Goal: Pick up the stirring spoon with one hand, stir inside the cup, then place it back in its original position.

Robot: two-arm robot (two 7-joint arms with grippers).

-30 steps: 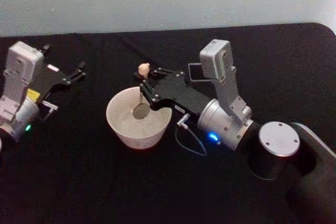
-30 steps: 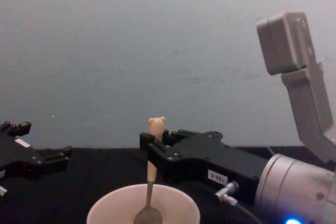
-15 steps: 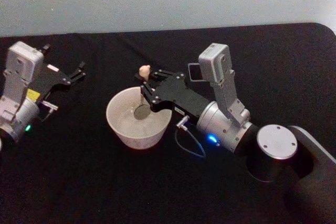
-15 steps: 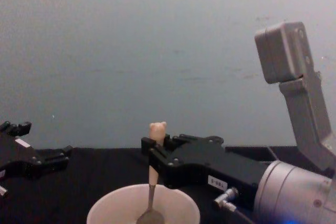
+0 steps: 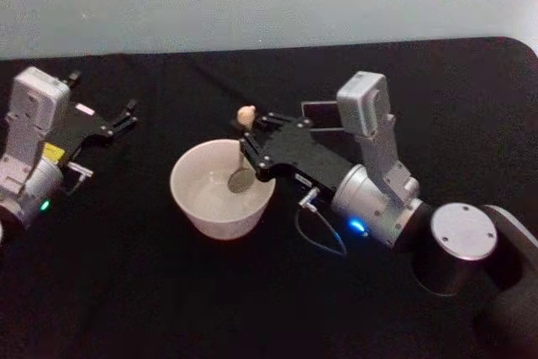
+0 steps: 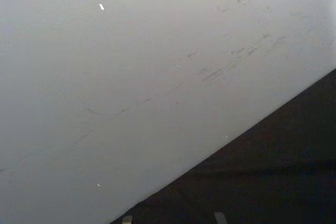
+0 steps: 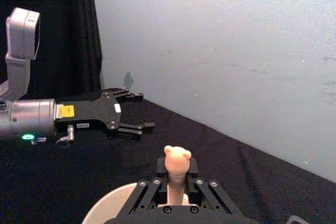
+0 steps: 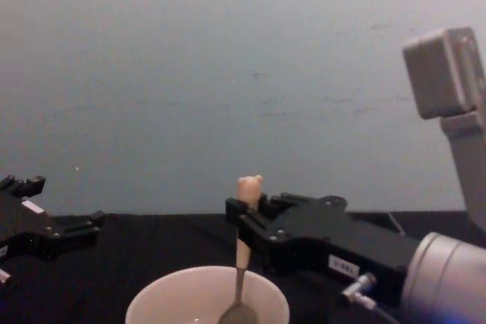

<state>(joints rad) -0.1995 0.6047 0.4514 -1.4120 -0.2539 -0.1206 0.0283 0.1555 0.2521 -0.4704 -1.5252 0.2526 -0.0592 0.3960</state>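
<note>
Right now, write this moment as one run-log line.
step: stir | right gripper: shut on spoon, bowl end inside cup | left gripper: open, parked at left

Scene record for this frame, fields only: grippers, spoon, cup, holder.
right gripper: shut on the stirring spoon, over the cup
stirring spoon: near upright, bowl end down inside cup
cup: upright on the black table
left gripper: open, idle at the table's left
holder: behind the right gripper

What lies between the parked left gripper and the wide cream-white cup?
Bare black tabletop, in head view, separates left gripper from cup, where right gripper holds stirring spoon.
</note>
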